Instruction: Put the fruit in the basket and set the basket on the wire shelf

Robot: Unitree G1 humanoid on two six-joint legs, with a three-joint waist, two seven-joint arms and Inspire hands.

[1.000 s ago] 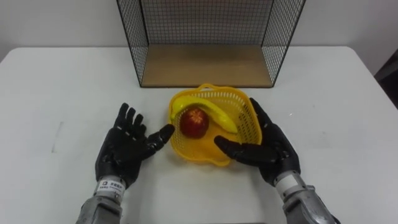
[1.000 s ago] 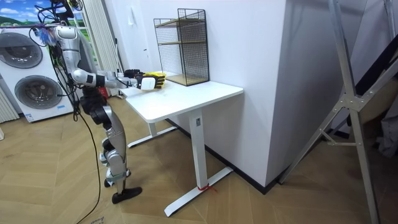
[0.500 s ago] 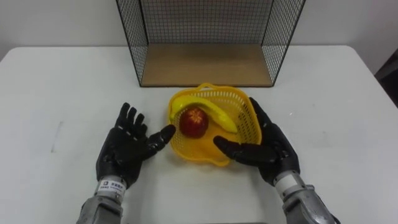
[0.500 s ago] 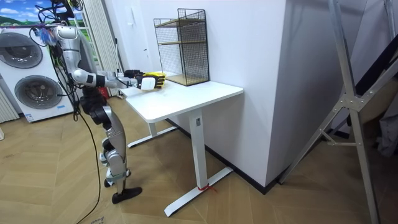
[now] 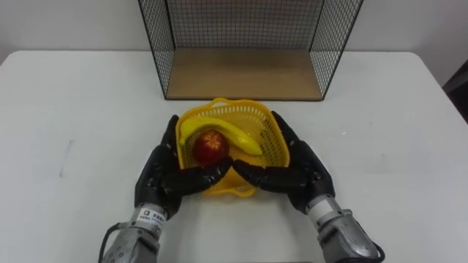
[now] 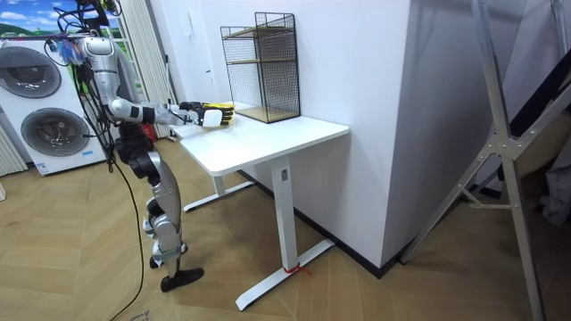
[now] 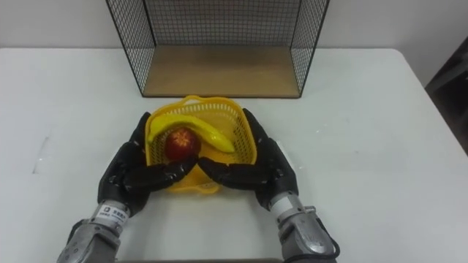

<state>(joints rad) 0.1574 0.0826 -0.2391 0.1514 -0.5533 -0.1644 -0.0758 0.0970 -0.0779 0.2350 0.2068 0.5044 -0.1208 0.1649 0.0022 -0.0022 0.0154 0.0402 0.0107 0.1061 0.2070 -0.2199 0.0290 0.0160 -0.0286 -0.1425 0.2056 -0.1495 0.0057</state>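
A yellow plastic basket (image 5: 262, 123) sits on the white table (image 5: 380, 131) just in front of the wire shelf (image 5: 245, 73). Inside it lie a banana (image 5: 219, 130) and a red apple (image 5: 210, 146). My left hand (image 5: 162, 179) presses flat against the basket's left side, and my right hand (image 5: 307, 175) against its right side. Fingers run straight along the walls and both thumbs meet at the front rim. In the room view I stand at the table's end on the room view's left, arms out toward the basket (image 6: 223, 109).
The wire shelf has black mesh walls and a wooden floor, open toward me; in the room view the shelf (image 6: 261, 67) shows a second level above. Bare table lies to both sides. Washing machines (image 6: 40, 116) stand behind me.
Both hands closed in from the sides and now touch the basket. The basket slid a little to the left with the fruit in it.
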